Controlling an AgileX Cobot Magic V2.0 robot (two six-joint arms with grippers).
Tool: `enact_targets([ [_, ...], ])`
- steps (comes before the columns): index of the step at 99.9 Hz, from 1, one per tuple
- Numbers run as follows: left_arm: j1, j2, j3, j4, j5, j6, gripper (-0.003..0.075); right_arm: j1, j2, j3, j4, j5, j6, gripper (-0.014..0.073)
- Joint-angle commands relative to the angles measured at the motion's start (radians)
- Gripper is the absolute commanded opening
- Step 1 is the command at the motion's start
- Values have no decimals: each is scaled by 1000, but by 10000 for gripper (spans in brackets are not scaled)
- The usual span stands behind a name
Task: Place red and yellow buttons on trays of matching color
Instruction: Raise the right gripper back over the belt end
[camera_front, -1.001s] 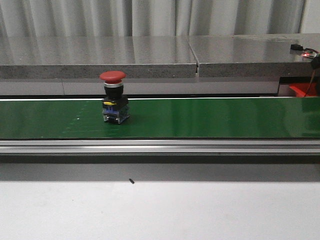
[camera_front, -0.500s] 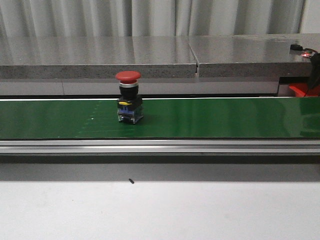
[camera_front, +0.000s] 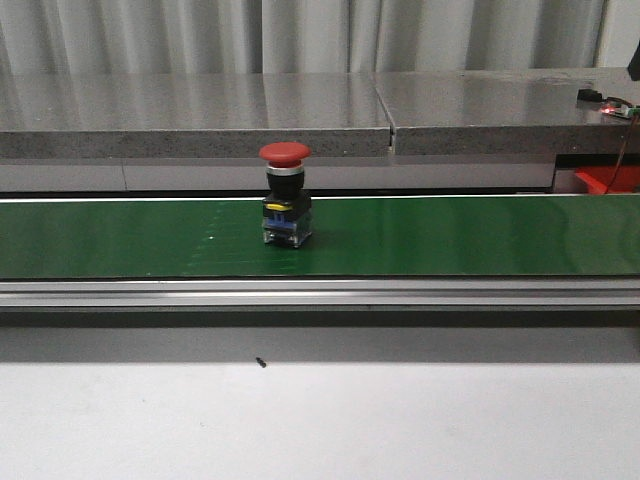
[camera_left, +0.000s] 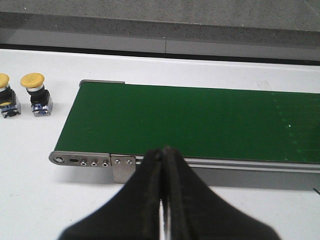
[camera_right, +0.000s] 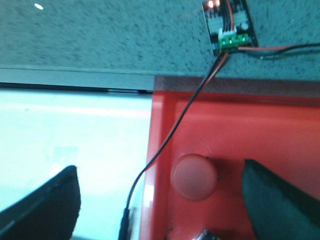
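While the glossy green conveyor belt (camera_front: 450, 235) lies flat before speckled grey stone slabs (camera_front: 200, 110), a red mushroom-head push button (camera_front: 286, 195) stands upright on it. Left gripper (camera_left: 162, 155): black fingers pressed together, empty. Right gripper (camera_right: 160, 195): fingers wide apart above a red plastic tray (camera_right: 260, 135) holding a blurred red-capped button (camera_right: 194, 177). Two yellow-capped buttons (camera_left: 35, 94) beside the belt's end, one cut off.

Red-capped button (camera_front: 285, 194) with black, yellow and blue base on green belt (camera_front: 450, 235). Two yellow-capped buttons (camera_left: 35, 94) on white table (camera_left: 30, 190). Red tray (camera_right: 250, 130) holds red button (camera_right: 194, 177). Grey speckled ledge (camera_front: 200, 110). Black tools (camera_left: 162, 200).
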Motion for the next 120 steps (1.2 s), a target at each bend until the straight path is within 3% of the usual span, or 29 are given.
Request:
enact_targets([
  [1, -8, 9, -26, -6, -78, -1, -20, -3, -109, -32, 22, 18, 3, 647],
  [25, -8, 9, -26, -6, -78, -1, -20, 29, -285, 132, 32, 25, -4, 647],
  [53, -8, 9, -26, -6, -78, -1, -20, 115, -579, 562, 32, -143, -32, 647],
  [77, -8, 9, -26, -6, -78, -1, -20, 237, -738, 817, 32, -144, -37, 647],
  [120, -8, 9, -26, -6, -78, -1, -20, 537, -746, 887, 33, -233, -35, 647],
])
